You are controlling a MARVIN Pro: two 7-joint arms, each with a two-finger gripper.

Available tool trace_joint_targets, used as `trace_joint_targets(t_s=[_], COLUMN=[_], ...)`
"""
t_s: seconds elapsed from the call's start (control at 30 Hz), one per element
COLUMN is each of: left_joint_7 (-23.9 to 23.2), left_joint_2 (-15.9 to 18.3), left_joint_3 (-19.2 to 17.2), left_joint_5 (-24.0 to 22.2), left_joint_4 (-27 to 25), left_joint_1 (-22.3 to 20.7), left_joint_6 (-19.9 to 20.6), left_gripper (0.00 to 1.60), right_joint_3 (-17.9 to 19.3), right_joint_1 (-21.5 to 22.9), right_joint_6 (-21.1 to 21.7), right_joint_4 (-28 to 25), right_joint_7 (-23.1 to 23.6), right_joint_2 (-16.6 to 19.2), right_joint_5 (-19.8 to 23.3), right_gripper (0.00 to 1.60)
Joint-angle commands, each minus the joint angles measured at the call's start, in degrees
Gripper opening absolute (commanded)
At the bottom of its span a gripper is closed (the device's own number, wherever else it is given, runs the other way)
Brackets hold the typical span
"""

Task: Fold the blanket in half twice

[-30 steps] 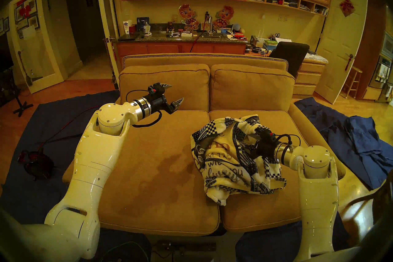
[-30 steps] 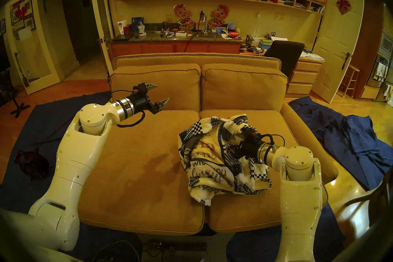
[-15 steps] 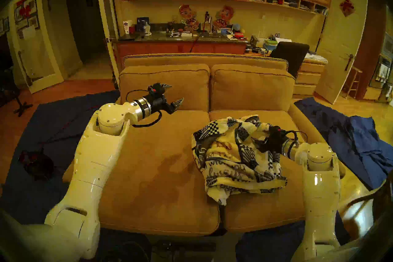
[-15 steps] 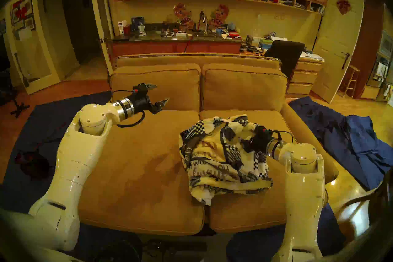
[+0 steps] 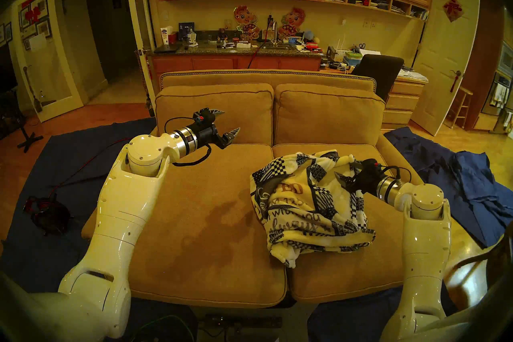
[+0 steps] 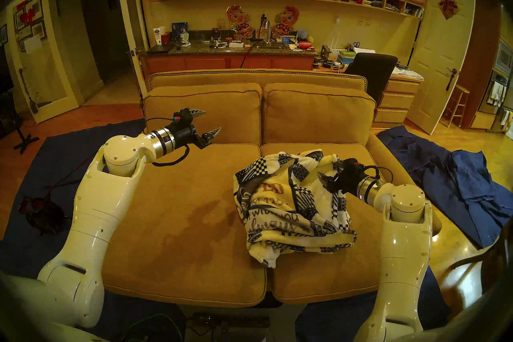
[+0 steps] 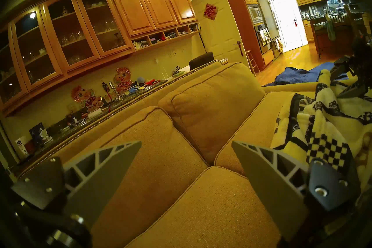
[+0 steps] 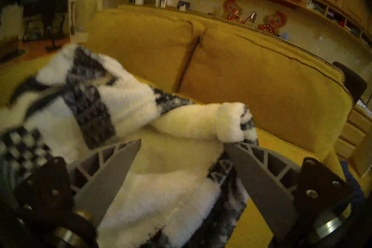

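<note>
1. The sofa (image 5: 194, 222) has its left seat cushion bare, so there is open room on that side; dark blue cloths (image 5: 458, 188) lie on the floor beside both ends of the sofa.
2. The left end effector (image 5: 229, 122) hangs above the left cushion, near the back cushions, with fingers spread and nothing between them.
3. The blanket (image 5: 305, 208) lies crumpled on the right seat cushion, back from its front edge.
4. The right end effector (image 5: 345, 170) is at the heap's far right part, fingers spread; a cream fold (image 8: 229, 120) touches one fingertip, and nothing is pinched.
5. The blanket is cream plush with navy checks, triangles and script text.
</note>
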Motion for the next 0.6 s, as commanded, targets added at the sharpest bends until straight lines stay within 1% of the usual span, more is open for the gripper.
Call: trace_joint_targets(t_s=[0.0, 0.07, 0.1, 0.13, 0.17, 0.27, 0.3, 0.33, 0.4, 0.43, 0.57], left_joint_7=[0.1, 0.0, 0.0, 0.0, 0.0, 0.0, 0.0, 0.0, 0.0, 0.0, 0.0], left_joint_2=[0.1, 0.0, 0.0, 0.0, 0.0, 0.0, 0.0, 0.0, 0.0, 0.0, 0.0], left_joint_3=[-0.2, -0.2, -0.2, -0.2, -0.2, -0.2, -0.2, -0.2, -0.2, -0.2, -0.2], left_joint_5=[0.0, 0.0, 0.0, 0.0, 0.0, 0.0, 0.0, 0.0, 0.0, 0.1, 0.1], left_joint_4=[-0.5, -0.5, -0.5, -0.5, -0.5, -0.5, -0.5, -0.5, -0.5, -0.5, -0.5], left_joint_1=[-0.9, -0.9, -0.9, -0.9, -0.9, -0.9, -0.9, -0.9, -0.9, -0.9, -0.9], left_joint_6=[-0.2, -0.2, -0.2, -0.2, -0.2, -0.2, -0.2, -0.2, -0.2, -0.2, -0.2], left_gripper=[1.6, 1.6, 1.6, 1.6, 1.6, 1.6, 1.6, 1.6, 1.6, 1.6, 1.6], right_joint_3=[1.7, 1.4, 1.3, 0.9, 0.9, 0.1, 0.0, -0.2, -0.7, -0.5, -1.9], right_joint_1=[0.2, -0.1, -0.3, -0.5, -0.7, -1.6, -1.7, -2.0, -2.2, -2.2, -3.0], right_joint_6=[7.9, 9.4, 10.2, 12.6, 12.2, 16.2, 16.3, 17.3, 20.6, 20.3, 25.7], right_joint_4=[-4.9, -5.5, -5.6, -6.3, -6.4, -7.7, -7.7, -8.0, -8.5, -8.4, -10.1], right_joint_7=[6.5, 7.8, 8.4, 8.9, 9.6, 10.4, 10.6, 10.6, 11.0, 11.8, 11.8], right_joint_2=[-1.5, -1.9, -2.1, -2.1, -2.6, -2.7, -2.9, -3.0, -2.9, -3.3, -2.8], right_joint_5=[3.8, 3.2, 3.1, 2.7, 2.5, 1.0, 0.5, 0.2, -0.3, -0.5, -2.0], right_gripper=[1.35, 1.29, 1.29, 1.34, 1.35, 1.35, 1.39, 1.42, 1.51, 1.5, 1.5])
